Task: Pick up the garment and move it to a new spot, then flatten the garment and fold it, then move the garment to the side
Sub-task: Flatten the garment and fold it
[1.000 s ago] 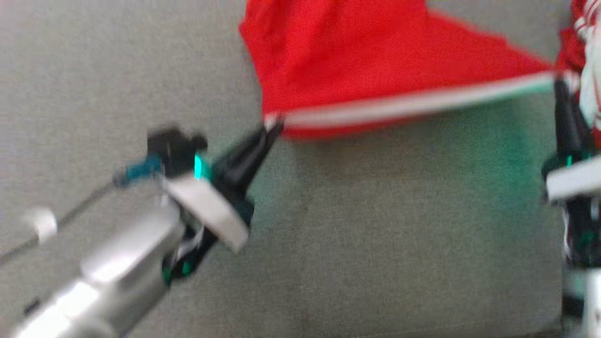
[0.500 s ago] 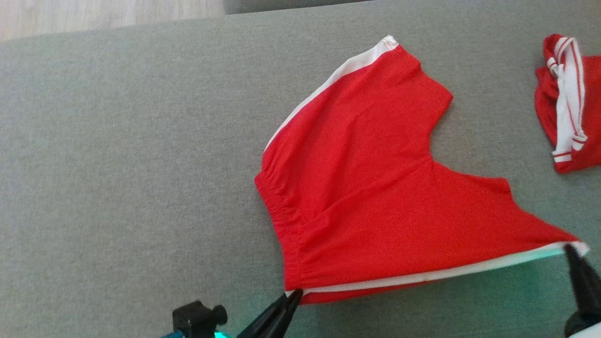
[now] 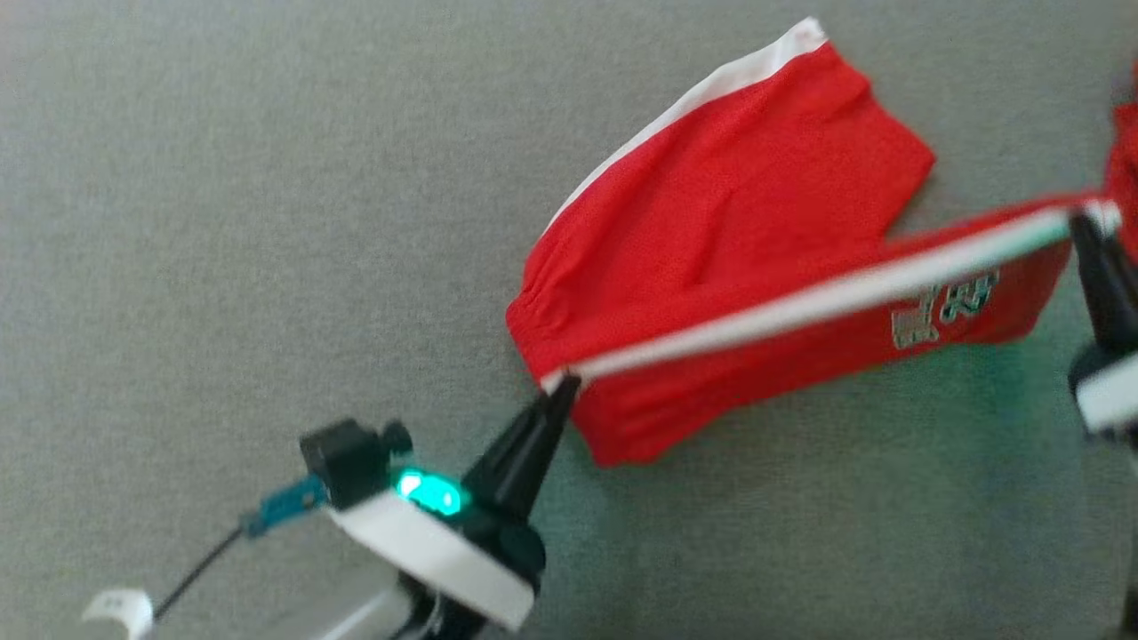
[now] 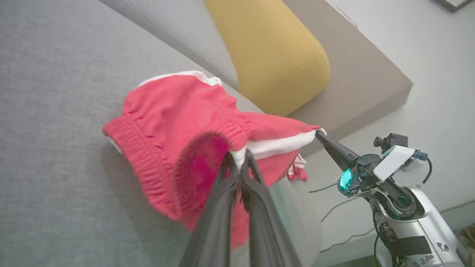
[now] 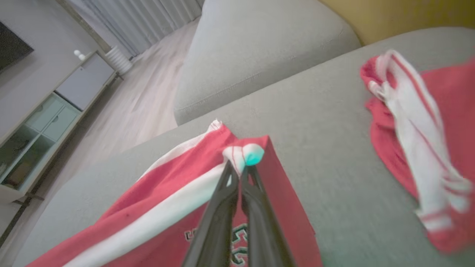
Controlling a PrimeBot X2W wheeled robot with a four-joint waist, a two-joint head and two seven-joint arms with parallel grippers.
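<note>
The garment (image 3: 711, 222) is a pair of red shorts with white side stripes, lying on a grey sofa seat (image 3: 222, 222). Its near leg is lifted and folded over, the white stripe (image 3: 800, 302) stretched taut between both grippers, a printed logo (image 3: 942, 311) showing underneath. My left gripper (image 3: 560, 387) is shut on the waistband corner (image 4: 239, 155). My right gripper (image 3: 1085, 222) is shut on the leg hem corner (image 5: 243, 155). The far leg (image 3: 800, 116) rests flat on the seat.
A second red and white garment (image 5: 415, 148) lies crumpled on the seat to the right. A yellow cushion (image 4: 274, 52) leans against the sofa back. A grey cushion (image 5: 259, 55), wood floor and a cabinet (image 5: 55, 111) lie beyond the seat.
Both grippers have lifted the near stripe edge and carried it toward the far leg, turning the near leg over so its logo shows. The head camera has also shifted.
</note>
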